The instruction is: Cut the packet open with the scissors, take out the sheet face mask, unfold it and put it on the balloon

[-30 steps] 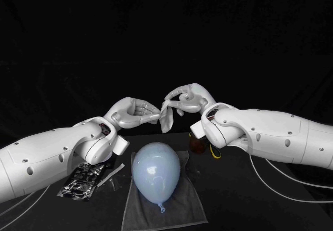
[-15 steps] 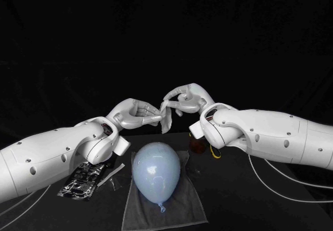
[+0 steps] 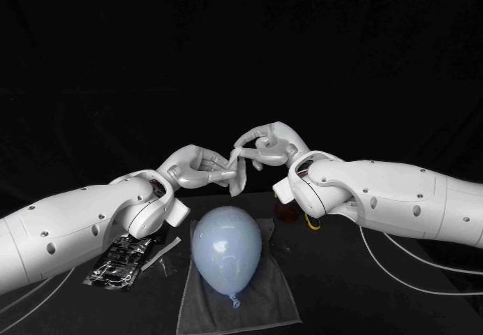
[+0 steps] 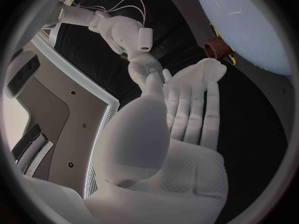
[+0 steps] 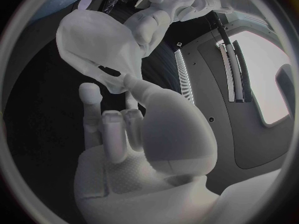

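Observation:
A white sheet face mask (image 3: 239,176), partly folded, hangs in the air between my two hands, above the far end of the pale blue balloon (image 3: 227,247). My left hand (image 3: 197,166) pinches the mask's left edge with thumb and fingertips. My right hand (image 3: 268,144) pinches its top from the other side, a little higher. In the left wrist view the mask (image 4: 198,76) lies against my left hand's fingertips (image 4: 187,109), with the right hand (image 4: 144,67) beside it. In the right wrist view the mask (image 5: 99,45) hangs off my right hand (image 5: 127,129) and the left hand (image 5: 152,25) meets it.
The balloon lies lengthwise on a grey towel (image 3: 264,307) at the table's front middle. The silver cut packet (image 3: 121,262) lies left of the towel under my left arm. A brown round container and scissors with yellow handles sit right of the balloon, under my right arm. White cables (image 3: 412,279) trail at right.
My left hand has shifted slightly right, closer to the right hand, and the hanging mask has swung a little with it. The balloon has not moved.

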Controlling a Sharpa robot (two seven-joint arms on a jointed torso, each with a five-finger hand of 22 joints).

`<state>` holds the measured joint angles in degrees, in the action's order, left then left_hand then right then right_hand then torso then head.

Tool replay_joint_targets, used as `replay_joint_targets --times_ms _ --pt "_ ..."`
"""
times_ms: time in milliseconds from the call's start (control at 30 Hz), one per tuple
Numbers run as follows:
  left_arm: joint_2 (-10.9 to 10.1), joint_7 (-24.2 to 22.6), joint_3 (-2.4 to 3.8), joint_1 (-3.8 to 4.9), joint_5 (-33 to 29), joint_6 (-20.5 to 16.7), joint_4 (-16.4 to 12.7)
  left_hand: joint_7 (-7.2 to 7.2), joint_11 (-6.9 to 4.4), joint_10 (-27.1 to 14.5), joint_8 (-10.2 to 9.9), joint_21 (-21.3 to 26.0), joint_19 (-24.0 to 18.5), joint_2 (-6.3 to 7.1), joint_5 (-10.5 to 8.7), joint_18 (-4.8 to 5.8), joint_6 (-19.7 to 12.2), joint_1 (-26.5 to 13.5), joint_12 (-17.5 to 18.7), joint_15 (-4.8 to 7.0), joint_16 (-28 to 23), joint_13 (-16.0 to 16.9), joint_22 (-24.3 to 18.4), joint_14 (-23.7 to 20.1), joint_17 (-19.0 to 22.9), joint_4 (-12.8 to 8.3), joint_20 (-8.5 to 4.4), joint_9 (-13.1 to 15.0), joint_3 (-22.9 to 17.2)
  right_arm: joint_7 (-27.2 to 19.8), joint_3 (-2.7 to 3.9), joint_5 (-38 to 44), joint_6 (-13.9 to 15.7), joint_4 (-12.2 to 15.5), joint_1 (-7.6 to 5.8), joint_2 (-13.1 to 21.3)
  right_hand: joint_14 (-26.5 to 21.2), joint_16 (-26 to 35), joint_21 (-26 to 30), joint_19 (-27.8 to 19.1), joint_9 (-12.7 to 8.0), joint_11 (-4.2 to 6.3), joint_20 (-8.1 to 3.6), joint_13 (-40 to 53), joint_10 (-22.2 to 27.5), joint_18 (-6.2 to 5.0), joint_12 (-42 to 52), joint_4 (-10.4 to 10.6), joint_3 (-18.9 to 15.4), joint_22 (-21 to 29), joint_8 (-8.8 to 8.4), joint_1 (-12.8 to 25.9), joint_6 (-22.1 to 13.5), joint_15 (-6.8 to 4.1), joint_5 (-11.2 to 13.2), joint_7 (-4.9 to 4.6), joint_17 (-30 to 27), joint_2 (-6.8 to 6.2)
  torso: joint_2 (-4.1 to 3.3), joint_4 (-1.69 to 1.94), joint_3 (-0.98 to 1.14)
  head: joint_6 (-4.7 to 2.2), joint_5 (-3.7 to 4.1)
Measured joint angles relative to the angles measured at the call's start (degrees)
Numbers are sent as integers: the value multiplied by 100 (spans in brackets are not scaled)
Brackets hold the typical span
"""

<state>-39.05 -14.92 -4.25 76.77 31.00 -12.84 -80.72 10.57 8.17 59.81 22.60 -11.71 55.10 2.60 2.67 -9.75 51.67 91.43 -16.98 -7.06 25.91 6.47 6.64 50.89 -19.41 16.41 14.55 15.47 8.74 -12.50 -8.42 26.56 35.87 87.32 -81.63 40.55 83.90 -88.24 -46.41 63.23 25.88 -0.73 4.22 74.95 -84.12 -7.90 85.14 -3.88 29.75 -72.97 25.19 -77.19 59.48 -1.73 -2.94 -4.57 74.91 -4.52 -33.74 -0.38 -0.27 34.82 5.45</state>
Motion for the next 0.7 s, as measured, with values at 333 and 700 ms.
replay_joint_targets --times_ms 333,700 --pt "48 50 0 0 -72 -116 54 -176 -187 218 82 -190 176 -731 -1 6 288 769 -32 155 242 -39 93 113 -80 -19 -134 -20 -690 13 0 9 1 11 1 0 0 3 1 0 -2 0 0 -5 0 1 0 -4 4 0 -5 0 0 0 0 0 -1 0 2 0 0 -2 -19" --pt "30 39 0 -1 -283 -105 64 -184 -183 369 212 -413 151 -780 -9 8 270 894 101 193 242 -162 251 152 -35 11 -217 54 -1417 32 0 27 1 -90 1 -8 14 17 3 0 5 0 0 -2 0 3 -1 -16 15 -2 21 0 -2 -14 0 0 4 -1 2 1 -3 -9 -8"
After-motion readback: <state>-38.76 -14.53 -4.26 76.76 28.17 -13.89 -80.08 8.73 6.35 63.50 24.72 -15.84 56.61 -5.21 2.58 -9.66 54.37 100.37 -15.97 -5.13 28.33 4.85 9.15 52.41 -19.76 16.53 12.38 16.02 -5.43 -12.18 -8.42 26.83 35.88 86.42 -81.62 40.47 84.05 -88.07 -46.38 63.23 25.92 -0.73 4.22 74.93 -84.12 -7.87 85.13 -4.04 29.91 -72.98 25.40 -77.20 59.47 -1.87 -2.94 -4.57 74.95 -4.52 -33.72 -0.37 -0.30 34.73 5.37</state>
